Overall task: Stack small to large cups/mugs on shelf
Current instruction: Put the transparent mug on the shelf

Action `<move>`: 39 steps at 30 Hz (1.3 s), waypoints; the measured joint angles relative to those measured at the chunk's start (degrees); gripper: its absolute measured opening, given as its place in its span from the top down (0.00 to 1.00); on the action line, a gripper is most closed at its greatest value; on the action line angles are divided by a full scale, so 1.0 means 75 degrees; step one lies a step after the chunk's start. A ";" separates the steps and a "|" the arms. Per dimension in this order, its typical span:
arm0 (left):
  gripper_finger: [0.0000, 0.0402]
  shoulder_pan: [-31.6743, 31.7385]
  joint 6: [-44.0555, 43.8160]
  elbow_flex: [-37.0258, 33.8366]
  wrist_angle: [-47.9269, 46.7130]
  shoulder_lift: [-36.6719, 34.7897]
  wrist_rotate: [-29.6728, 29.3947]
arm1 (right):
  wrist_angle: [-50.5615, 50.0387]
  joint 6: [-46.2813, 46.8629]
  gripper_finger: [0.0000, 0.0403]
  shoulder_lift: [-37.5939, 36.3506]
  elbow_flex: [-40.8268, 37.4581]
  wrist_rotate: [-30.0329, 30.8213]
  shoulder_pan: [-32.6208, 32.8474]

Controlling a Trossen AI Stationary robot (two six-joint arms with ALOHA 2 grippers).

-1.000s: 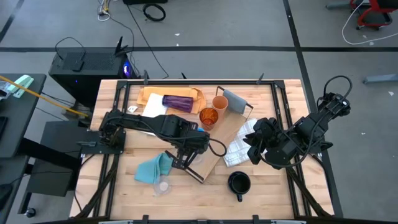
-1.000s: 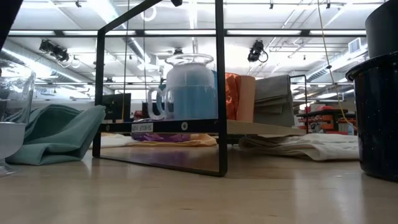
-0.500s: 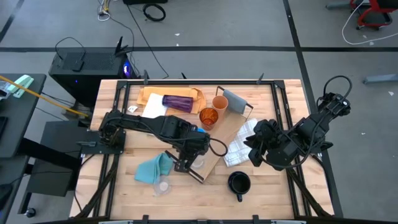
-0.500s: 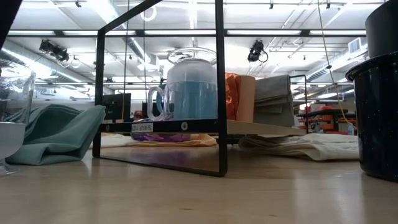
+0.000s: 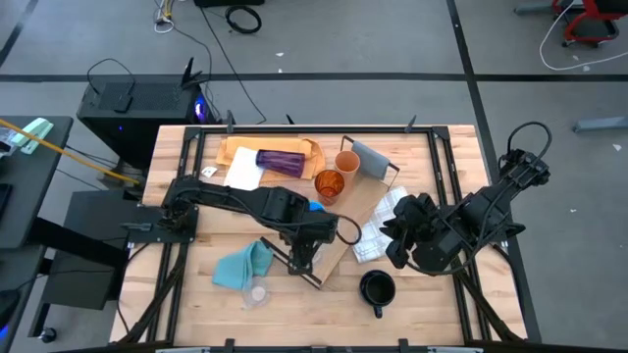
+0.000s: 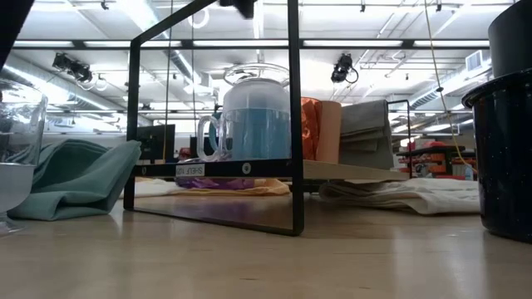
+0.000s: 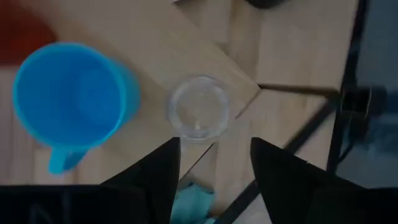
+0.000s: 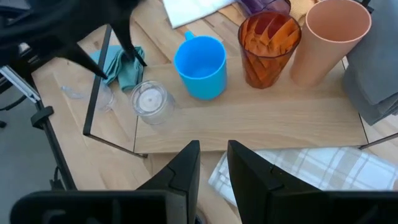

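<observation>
Cups on the shelf, as I read them from the right wrist view, in a row along the board: clear cup at the open corner by the black end frame; light blue mug just beside it; amber translucent cup next; tan cup last, against the grey end panel; purple tumbler lying on its side off the shelf on the tan paper sheet near the table's far edge; dark mug standing on the table near its front edge; a second clear cup near the front edge, just beside the teal cloth; white checked cloth lying beside the shelf's long side; left gripper over the shelf's corner above the clear cup, fingers apart, gripping nothing; right gripper beside the checked cloth, fingers slightly apart, empty.
</observation>
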 joint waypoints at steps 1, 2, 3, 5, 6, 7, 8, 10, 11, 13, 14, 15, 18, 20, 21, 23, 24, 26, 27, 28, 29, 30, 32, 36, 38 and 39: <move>0.48 0.0053 -0.0387 0.0009 0.0027 0.0044 -0.0024 | -0.0002 0.0006 0.78 0.0035 0.0000 -0.0003 0.0000; 0.48 0.0091 -0.0774 0.0009 -0.0002 0.0069 -0.0107 | 0.0008 0.0006 0.78 0.0065 0.0000 -0.0001 -0.0002; 0.48 0.0134 -0.1071 0.0003 -0.0104 0.0089 -0.0151 | 0.0009 0.0012 0.78 0.0091 0.0000 0.0000 -0.0003; 0.48 0.0208 -0.1540 0.0007 -0.0092 0.0170 -0.0158 | 0.0012 0.0057 0.78 0.0124 0.0000 -0.0003 0.0000; 0.49 0.0239 -0.1687 0.0012 -0.0041 0.0200 -0.0148 | 0.0020 0.0089 0.78 0.0127 0.0000 -0.0003 0.0000; 0.50 0.0245 -0.1792 0.0006 -0.0084 0.0230 -0.0136 | 0.0021 0.0105 0.78 0.0127 0.0000 -0.0003 -0.0003; 0.50 0.0244 -0.1814 0.0000 -0.0122 0.0284 -0.0130 | 0.0022 0.0121 0.78 0.0127 0.0000 0.0000 -0.0001; 0.52 0.0230 -0.1900 0.0006 -0.0065 0.0386 -0.0114 | 0.0028 0.0122 0.78 0.0127 0.0000 0.0000 -0.0003; 0.52 0.0226 -0.1943 0.0004 -0.0158 0.0434 -0.0066 | 0.0040 0.0123 0.78 0.0127 0.0000 -0.0003 -0.0003; 0.53 0.0215 -0.2036 0.0003 -0.0215 0.0526 0.0076 | 0.0054 0.0125 0.78 0.0124 0.0000 0.0000 0.0014; 0.53 0.0215 -0.2123 0.0003 -0.0256 0.0549 0.0078 | 0.0061 0.0125 0.78 0.0124 0.0000 0.0002 0.0040; 0.53 0.0218 -0.2226 0.0003 -0.0375 0.0565 0.0079 | 0.0075 0.0127 0.78 0.0124 0.0000 0.0000 0.0056; 0.53 0.0221 -0.2524 0.0012 -0.0432 0.0624 0.0078 | 0.0087 0.0157 0.78 0.0124 0.0000 -0.0005 0.0064; 0.54 0.0221 -0.2641 -0.0002 -0.0558 0.0663 0.0078 | 0.0086 0.0155 0.78 0.0124 0.0000 0.0000 0.0064; 0.55 0.0221 -0.2707 -0.0003 -0.0541 0.0665 0.0080 | 0.0086 0.0157 0.78 0.0124 0.0000 0.0000 0.0061; 0.56 0.0220 -0.2834 0.0009 -0.0472 0.0696 0.0078 | 0.0096 0.0155 0.78 0.0124 0.0000 0.0002 0.0060; 0.57 0.0210 -0.2839 0.0008 -0.0488 0.0715 0.0077 | 0.0111 0.0155 0.78 0.0124 0.0000 0.0000 0.0063; 0.58 0.0180 -0.2836 0.0003 -0.0444 0.0798 0.0076 | 0.0112 0.0153 0.78 0.0124 0.0000 0.0000 0.0064; 0.59 0.0180 -0.2835 0.0003 -0.0435 0.0823 0.0076 | 0.0122 0.0143 0.78 0.0124 0.0000 0.0000 0.0064; 0.60 0.0178 -0.2838 -0.0002 -0.0457 0.0828 0.0076 | 0.0131 0.0125 0.78 0.0124 0.0000 0.0000 0.0063; 0.60 0.0177 -0.2838 -0.0003 -0.0451 0.0831 0.0076 | 0.0133 0.0127 0.78 0.0124 0.0000 0.0000 0.0061; 0.61 0.0177 -0.2838 -0.0001 -0.0409 0.0831 0.0076 | 0.0133 0.0125 0.78 0.0124 0.0000 0.0003 0.0061; 0.62 0.0175 -0.2815 0.0003 -0.0395 0.0848 0.0076 | 0.0147 0.0120 0.78 0.0124 0.0000 -0.0003 0.0064; 0.64 0.0180 -0.2794 0.0004 -0.0381 0.0890 0.0075 | 0.0166 0.0117 0.78 0.0124 0.0000 0.0000 0.0062; 0.65 0.0177 -0.2787 0.0005 -0.0382 0.0958 0.0075 | 0.0176 0.0114 0.78 0.0124 0.0000 0.0000 0.0072; 0.65 0.0177 -0.2755 0.0003 -0.0389 0.1005 0.0076 | 0.0177 0.0114 0.78 0.0124 0.0000 0.0000 0.0097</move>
